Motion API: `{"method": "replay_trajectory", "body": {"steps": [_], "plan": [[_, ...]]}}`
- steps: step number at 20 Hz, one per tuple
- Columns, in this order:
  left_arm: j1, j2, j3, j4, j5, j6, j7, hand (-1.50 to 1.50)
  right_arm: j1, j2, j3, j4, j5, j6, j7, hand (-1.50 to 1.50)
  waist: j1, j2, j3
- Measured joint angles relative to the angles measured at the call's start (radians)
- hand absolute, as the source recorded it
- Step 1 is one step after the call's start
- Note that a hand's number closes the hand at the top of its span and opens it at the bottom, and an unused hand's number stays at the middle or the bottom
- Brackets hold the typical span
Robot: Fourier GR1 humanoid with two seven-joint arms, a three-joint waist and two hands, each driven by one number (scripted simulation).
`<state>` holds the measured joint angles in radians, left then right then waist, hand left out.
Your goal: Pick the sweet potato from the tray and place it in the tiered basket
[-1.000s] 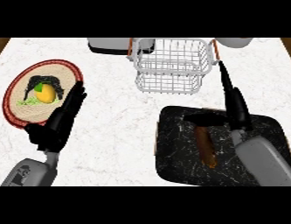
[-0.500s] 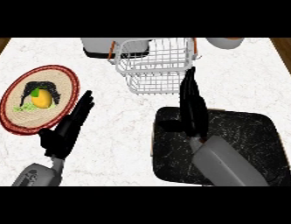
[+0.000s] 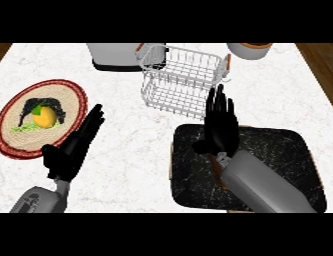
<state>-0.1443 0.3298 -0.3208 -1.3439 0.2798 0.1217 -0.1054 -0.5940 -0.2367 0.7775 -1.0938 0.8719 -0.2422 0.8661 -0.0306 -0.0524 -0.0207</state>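
Note:
The black marbled tray (image 3: 287, 150) lies at the lower right of the counter. My right hand (image 3: 221, 127) hovers open over its left part, fingers straight and pointing toward the basket. The hand and forearm cover the spot where the brown sweet potato lay, so it is hidden. Just beyond the tray stands the white wire tiered basket (image 3: 180, 75), with nothing showing in it. My left hand (image 3: 73, 150) rests open at the lower left, beside the plate.
A woven red-rimmed plate (image 3: 14, 145) with an orange fruit and greens sits at the left. A grey appliance (image 3: 113, 55) stands behind the basket's left side and a grey pot (image 3: 250, 50) at the back right. The wood floor shows past both counter ends.
My right hand has swung left across the tray and now covers the sweet potato, which was in plain sight a second ago. The left hand has barely moved.

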Motion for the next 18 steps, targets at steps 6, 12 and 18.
{"method": "replay_trajectory", "body": {"steps": [6, 12, 18], "plan": [[0.0, -0.005, 0.0, 0.007, 0.0, -0.009, -0.015, 0.0, -0.03, 0.089, 0.055, -0.065, 0.03, 0.269, 0.244, -1.5, 0.002, 0.0, 0.007], [0.005, -0.001, 0.009, 0.014, 0.003, -0.021, -0.027, 0.0, -0.031, 0.167, 0.115, -0.156, 0.058, 0.412, 0.329, -1.5, 0.01, 0.009, 0.013], [0.011, 0.001, 0.017, 0.018, 0.003, -0.032, -0.039, 0.0, -0.028, 0.192, 0.137, -0.179, 0.137, 0.482, 0.365, -1.5, 0.015, 0.02, 0.017]]}}
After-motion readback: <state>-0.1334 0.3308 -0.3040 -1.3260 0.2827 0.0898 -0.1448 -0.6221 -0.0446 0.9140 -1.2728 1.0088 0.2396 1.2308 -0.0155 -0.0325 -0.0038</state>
